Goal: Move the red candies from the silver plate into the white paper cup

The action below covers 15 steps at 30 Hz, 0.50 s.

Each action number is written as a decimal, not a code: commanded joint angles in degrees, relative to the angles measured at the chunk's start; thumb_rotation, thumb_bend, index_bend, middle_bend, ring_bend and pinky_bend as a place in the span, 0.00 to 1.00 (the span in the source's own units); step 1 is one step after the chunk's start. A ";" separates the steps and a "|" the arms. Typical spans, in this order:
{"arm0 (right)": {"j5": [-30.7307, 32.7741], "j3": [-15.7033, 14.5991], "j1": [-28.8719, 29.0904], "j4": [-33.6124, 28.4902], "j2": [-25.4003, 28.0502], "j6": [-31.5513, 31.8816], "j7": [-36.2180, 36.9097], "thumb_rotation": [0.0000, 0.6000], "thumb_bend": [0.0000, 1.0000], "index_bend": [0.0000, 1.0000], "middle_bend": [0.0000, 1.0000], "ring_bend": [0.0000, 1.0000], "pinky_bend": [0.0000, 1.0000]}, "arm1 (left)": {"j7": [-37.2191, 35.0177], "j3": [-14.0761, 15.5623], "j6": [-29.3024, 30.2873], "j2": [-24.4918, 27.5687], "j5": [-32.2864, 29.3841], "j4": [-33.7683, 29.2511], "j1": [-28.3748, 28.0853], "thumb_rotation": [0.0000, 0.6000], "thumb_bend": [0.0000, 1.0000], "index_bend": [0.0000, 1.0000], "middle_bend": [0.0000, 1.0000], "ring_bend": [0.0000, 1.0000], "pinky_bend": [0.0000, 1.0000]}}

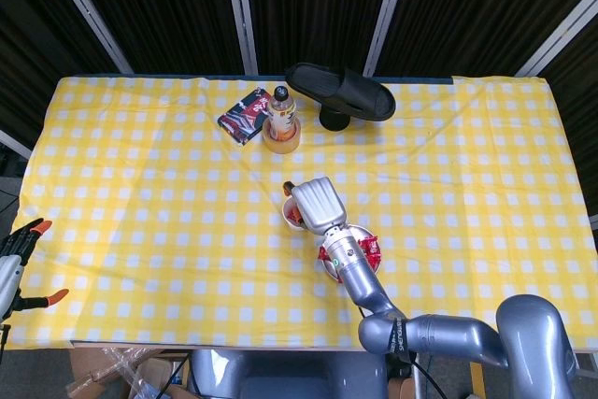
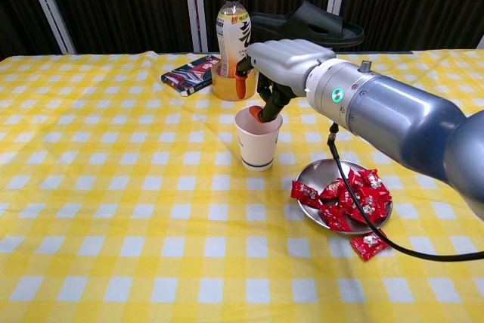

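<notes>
The white paper cup (image 2: pixel 259 141) stands mid-table, also in the head view (image 1: pixel 291 207). My right hand (image 2: pixel 286 60) hovers over it with fingertips dipped to the rim. They hold no candy at the cup's mouth. The hand (image 1: pixel 319 205) covers most of the cup from above. To the cup's right lies the silver plate (image 2: pixel 316 168) with several red candies (image 2: pixel 348 194). One loose candy (image 2: pixel 369 244) lies on the cloth in front of the plate. In the head view my forearm hides part of the plate (image 1: pixel 366 231). My left hand shows only in the head view.
A drink bottle (image 2: pixel 233 24) stands in a tan ring behind the cup. Beside it on the left lies a dark packet (image 2: pixel 190 75). A black slipper (image 2: pixel 306 24) sits on a stand at the back. My open left hand hovers at the table's left edge.
</notes>
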 commanded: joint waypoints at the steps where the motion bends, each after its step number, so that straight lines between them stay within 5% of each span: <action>1: -0.28 -0.16 -0.07 -0.84 0.46 0.62 -0.30 1.00 0.47 0.39 0.84 0.95 1.00 | 0.03 -0.02 0.08 0.00 -0.01 -0.01 0.03 1.00 0.02 0.00 0.00 0.00 0.00; 8: -3.56 -3.19 -2.61 -8.80 4.10 4.86 -1.65 1.00 0.44 0.37 0.84 0.95 1.00 | 0.29 -0.10 0.49 -0.17 -0.06 0.00 0.17 1.00 0.02 0.00 0.00 0.00 0.00; 15: -14.27 -10.98 -5.96 -16.17 9.76 8.07 -3.25 1.00 0.33 0.31 0.79 0.95 1.00 | 0.79 -0.01 1.16 -0.40 0.51 0.22 0.35 1.00 0.02 0.00 0.00 0.00 0.00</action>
